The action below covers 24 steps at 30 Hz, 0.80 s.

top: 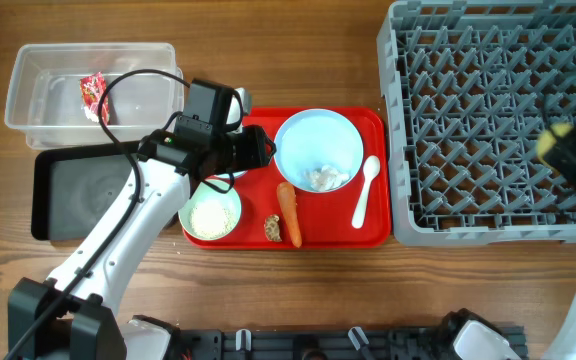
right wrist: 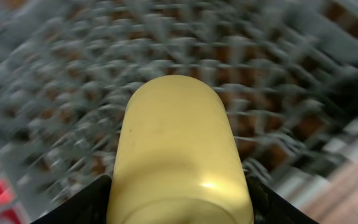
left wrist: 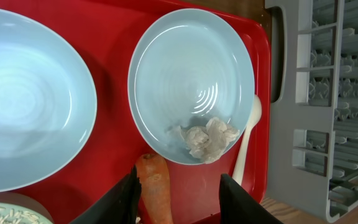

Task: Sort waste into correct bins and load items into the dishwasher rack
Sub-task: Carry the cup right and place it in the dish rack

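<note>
Right fingers point(right wrist: 82, 210) are clamped on the yellow cup point(right wrist: 176, 149), held above the grey rack point(top: 488, 100), which is blurred in the wrist view. Left fingers point(left wrist: 126, 202) stand apart, gripping nothing. The carrot point(left wrist: 154, 186) shows its end between them on the red tray point(left wrist: 194, 180). Just beyond is the bowl point(left wrist: 191, 74) holding the tissue point(left wrist: 205, 138), with the spoon point(left wrist: 247, 143) beside it.

Red tray point(top: 330, 216) sits flat on wood table point(top: 268, 50), approx center.
</note>
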Each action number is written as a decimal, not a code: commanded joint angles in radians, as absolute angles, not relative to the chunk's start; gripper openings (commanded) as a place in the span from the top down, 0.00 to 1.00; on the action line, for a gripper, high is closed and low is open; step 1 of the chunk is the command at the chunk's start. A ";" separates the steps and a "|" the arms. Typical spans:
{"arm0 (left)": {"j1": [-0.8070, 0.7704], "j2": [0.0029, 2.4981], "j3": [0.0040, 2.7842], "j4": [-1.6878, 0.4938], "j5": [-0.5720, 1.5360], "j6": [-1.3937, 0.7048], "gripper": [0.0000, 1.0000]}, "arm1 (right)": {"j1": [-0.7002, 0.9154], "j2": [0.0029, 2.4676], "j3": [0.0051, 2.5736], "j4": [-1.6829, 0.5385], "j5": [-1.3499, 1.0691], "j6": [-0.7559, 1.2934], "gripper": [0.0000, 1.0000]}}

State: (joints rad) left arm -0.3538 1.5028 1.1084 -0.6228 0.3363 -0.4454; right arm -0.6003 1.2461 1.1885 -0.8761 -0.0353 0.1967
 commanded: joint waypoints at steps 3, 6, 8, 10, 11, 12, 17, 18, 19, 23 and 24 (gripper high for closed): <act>-0.357 1.484 1.117 -0.622 0.320 -0.422 0.57 | -0.704 1.328 1.210 -0.865 0.049 0.286 0.66; -0.357 1.484 1.117 -0.622 0.320 -0.422 0.58 | -0.730 1.369 1.210 -0.837 0.047 0.293 0.66; -0.357 1.484 1.117 -0.622 0.320 -0.422 0.57 | -0.731 1.404 1.210 -0.818 0.040 0.292 0.66; -0.357 1.484 1.117 -0.622 0.320 -0.422 0.57 | -0.731 1.431 1.210 -0.807 0.020 0.292 0.66; -0.357 1.484 1.117 -0.622 0.321 -0.422 0.58 | -0.731 1.447 1.210 -0.796 0.002 0.291 0.66; -0.357 1.484 1.117 -0.622 0.320 -0.422 0.58 | -0.731 1.461 1.210 -0.784 -0.012 0.292 0.65; -0.357 1.484 1.117 -0.622 0.320 -0.422 0.57 | -0.731 1.519 1.210 -0.735 -0.072 0.292 0.65; -0.357 1.484 1.117 -0.622 0.320 -0.422 0.57 | -0.731 1.529 1.210 -0.732 -0.077 0.292 0.65; -0.357 1.484 1.117 -0.622 0.320 -0.422 0.57 | -0.731 1.538 1.209 -0.730 -0.088 0.291 0.59; -0.357 1.484 1.117 -0.622 0.320 -0.422 0.57 | -0.731 1.548 1.209 -0.731 -0.088 0.291 0.43; -0.357 1.484 1.117 -0.622 0.321 -0.422 0.57 | -0.731 1.548 1.209 -0.730 -0.088 0.291 0.40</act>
